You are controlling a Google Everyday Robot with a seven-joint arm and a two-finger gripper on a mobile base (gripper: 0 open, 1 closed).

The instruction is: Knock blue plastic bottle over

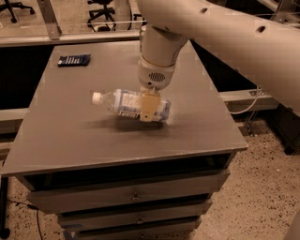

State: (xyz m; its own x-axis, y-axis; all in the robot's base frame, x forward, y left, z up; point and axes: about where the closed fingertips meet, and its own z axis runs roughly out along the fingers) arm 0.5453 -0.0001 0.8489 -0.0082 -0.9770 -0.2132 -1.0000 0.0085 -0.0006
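Observation:
The blue plastic bottle (pixel 125 104) is clear with a white cap and a white-and-blue label. It lies almost flat on the grey table (pixel 70 136), cap pointing left and base to the right. My gripper (pixel 149 108) hangs down from the big white arm (pixel 159 51) and is right at the bottle's middle, with its tan tip in front of the label. The bottle's shadow falls on the table just below it.
A dark flat device (pixel 74 60) lies at the table's back left corner. Drawers (pixel 133 197) sit under the tabletop. Office chairs (pixel 105 7) and a metal rail stand behind the table. The speckled floor is at the right.

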